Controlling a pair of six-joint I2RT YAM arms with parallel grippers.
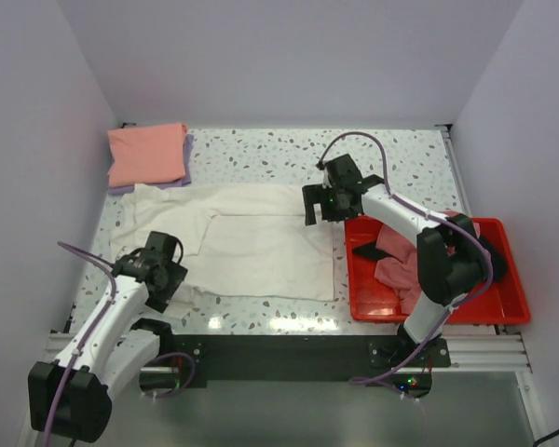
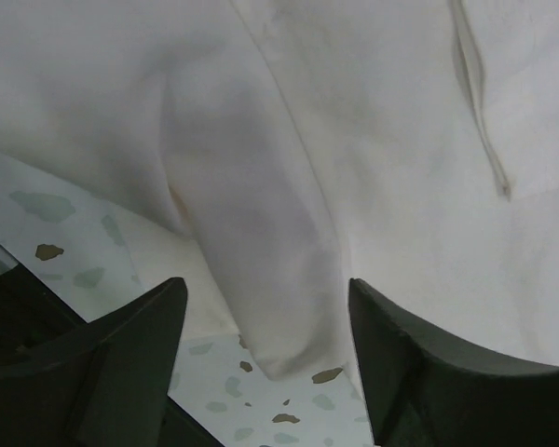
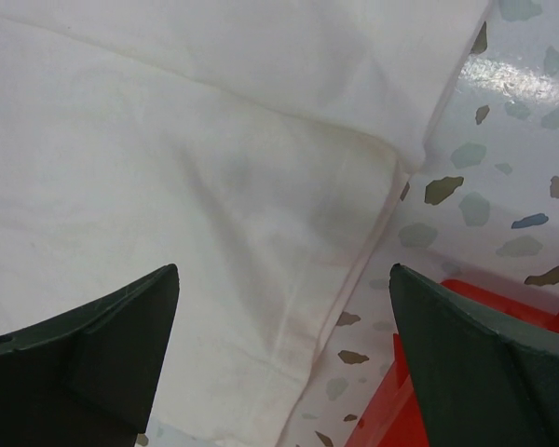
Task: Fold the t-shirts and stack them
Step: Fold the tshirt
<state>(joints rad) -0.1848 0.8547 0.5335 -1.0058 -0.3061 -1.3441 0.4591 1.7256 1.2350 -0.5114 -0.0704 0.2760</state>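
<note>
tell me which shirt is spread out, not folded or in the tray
The cream-white t-shirt in the middle of the table. The salmon-pink t-shirt lies folded at the far left corner, the dusty rose t-shirt bunched in the red tray.

overhead view: we mark the speckled tabletop, white with grey and brown flecks, enclosed by plain pale walls at the back and on both sides. we note the red tray resting near its right front corner, its near side close to a metal rail. a black plate lies along the near edge. both wrist views show the same flecked surface; the right one also catches a red corner of the tray.
</note>
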